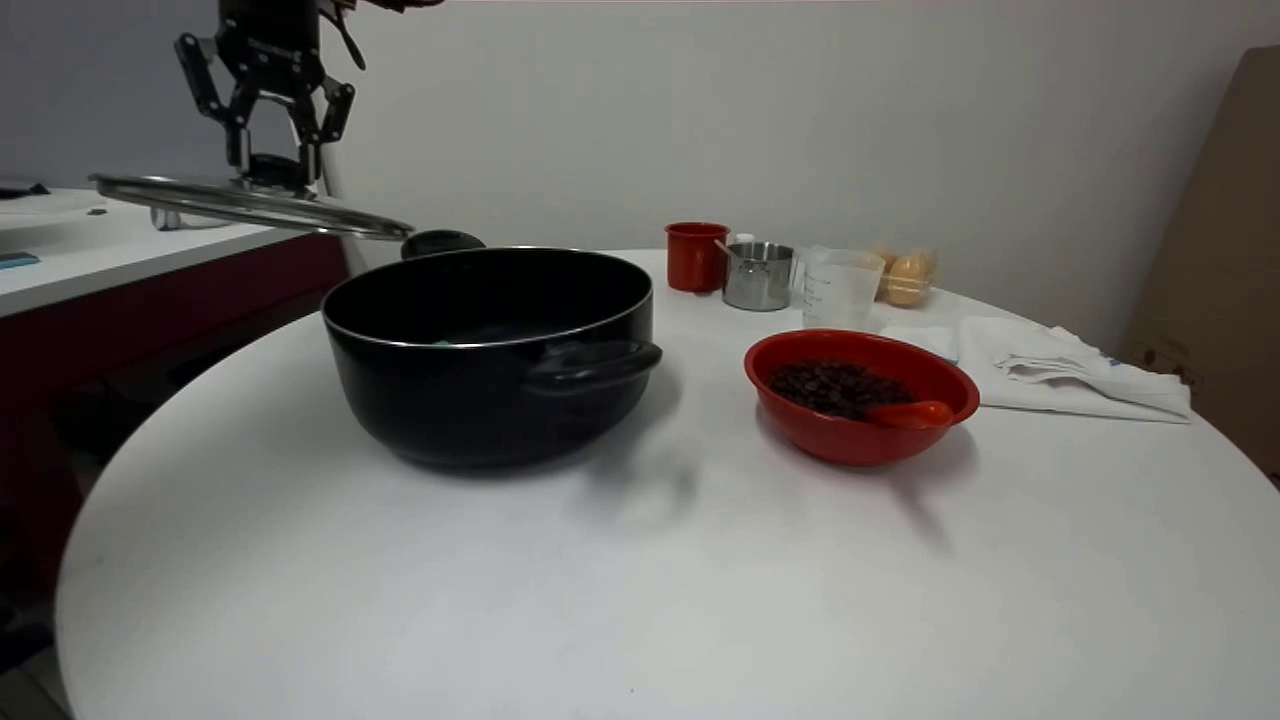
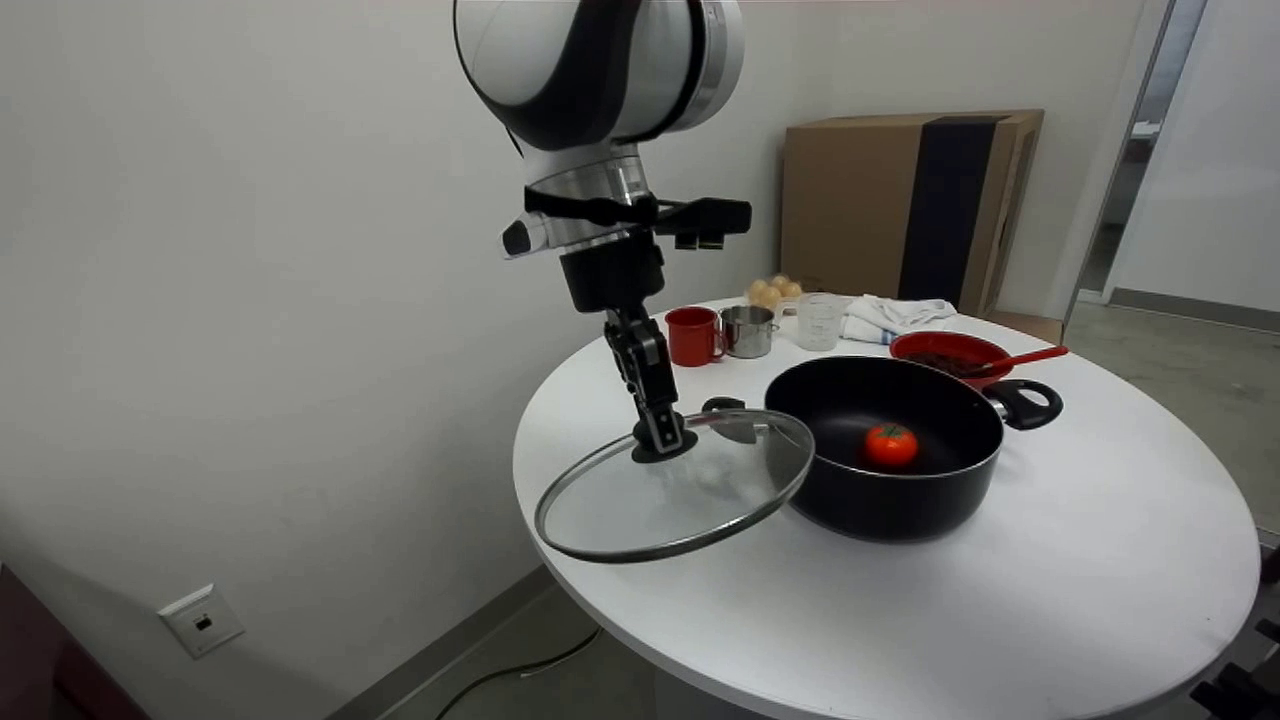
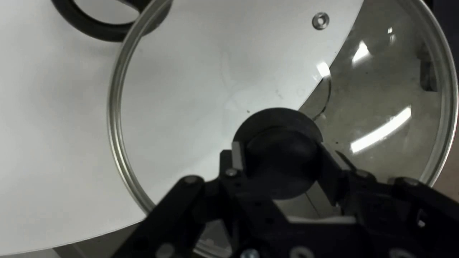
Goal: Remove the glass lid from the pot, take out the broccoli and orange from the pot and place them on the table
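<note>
The white robot arm (image 2: 645, 85) angles downward, and its hand (image 1: 275, 172) pinches the black knob (image 3: 283, 150) of the glass lid (image 2: 690, 505) between its fingers (image 1: 312, 160). The lid hangs in the air at a tilt — in an exterior view, the edge toward the pot (image 2: 890, 510) is the lower one. The pot sits uncovered on the round white desk (image 1: 640, 600), the lid out to one side of it; the wrist view has part of the glass over the desktop and part past the edge, with floor (image 2: 590, 680) below. Whether the metal rim (image 3: 116, 107) touches the pot's side handle (image 1: 443, 243), I can't tell. Looking down into the pot I see a tomato (image 2: 890, 446), orange-red with a green top; a scrap of green (image 1: 443, 344) shows at the near rim in an exterior view, too little of it to name. Near the pot stands a red bowl (image 1: 830, 445) of dark beans (image 1: 830, 388) — a red spoon (image 1: 915, 413) resting in it. Farther off, a red mug (image 1: 693, 258), a steel cup (image 1: 757, 285) and a clear measuring cup (image 1: 838, 290) stand close together, with eggs (image 1: 910, 278) and a folded white towel (image 1: 1080, 375) near them, and a big cardboard box (image 2: 855, 200) stands past the desk's edge.
</note>
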{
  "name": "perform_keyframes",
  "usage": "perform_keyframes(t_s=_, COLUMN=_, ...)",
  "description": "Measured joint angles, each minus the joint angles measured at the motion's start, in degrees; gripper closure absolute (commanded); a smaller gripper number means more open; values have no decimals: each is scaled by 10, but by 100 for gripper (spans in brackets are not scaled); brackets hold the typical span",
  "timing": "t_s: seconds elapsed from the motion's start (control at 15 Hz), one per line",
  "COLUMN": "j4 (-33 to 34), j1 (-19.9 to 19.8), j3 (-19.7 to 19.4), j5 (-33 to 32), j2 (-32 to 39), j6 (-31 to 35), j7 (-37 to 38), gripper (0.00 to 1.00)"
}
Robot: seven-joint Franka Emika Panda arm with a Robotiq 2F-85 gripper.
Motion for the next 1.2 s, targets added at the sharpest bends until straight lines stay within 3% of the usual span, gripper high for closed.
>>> perform_keyframes(t_s=0.47, j4=-76, j1=0, j3=10, j5=26, j2=-51, j6=-13, j7=-45, gripper=74)
perform_keyframes(t_s=1.2, j4=-44, j1=-23, j3=-34, j5=39, j2=-27, j6=-13, j7=-38, gripper=74)
